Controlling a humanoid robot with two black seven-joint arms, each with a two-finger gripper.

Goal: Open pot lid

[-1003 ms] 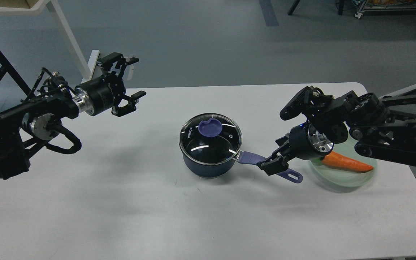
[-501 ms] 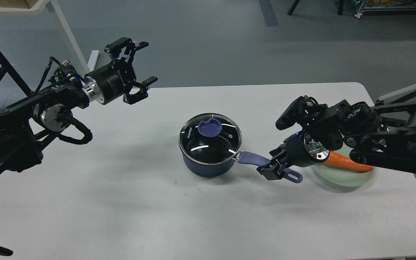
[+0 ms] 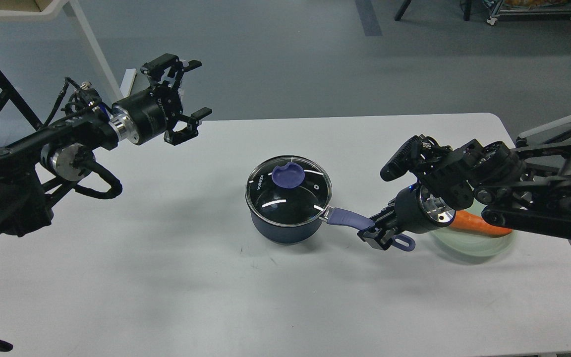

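Observation:
The dark blue pot point(image 3: 279, 230) stands mid-table with its purple-blue handle point(image 3: 344, 217) pointing right. The clear glass lid point(image 3: 295, 198) sits flat on it, purple-blue knob point(image 3: 287, 175) up. My right gripper point(image 3: 377, 234) is down at the far part of the handle with its fingers closed around it; the handle's end hole shows just past them. My left gripper point(image 3: 197, 89) is open and empty, held in the air over the table's far left edge, well away from the pot.
A pale green plate point(image 3: 469, 246) with an orange carrot point(image 3: 481, 225) lies right of the handle, partly under my right wrist. White table legs point(image 3: 89, 47) and a black frame stand beyond the far left edge.
My right gripper has lowered onto the pot handle and its fingers have closed in on it. My left arm rose toward the far edge, then settled back slightly. Pot and lid have not moved.

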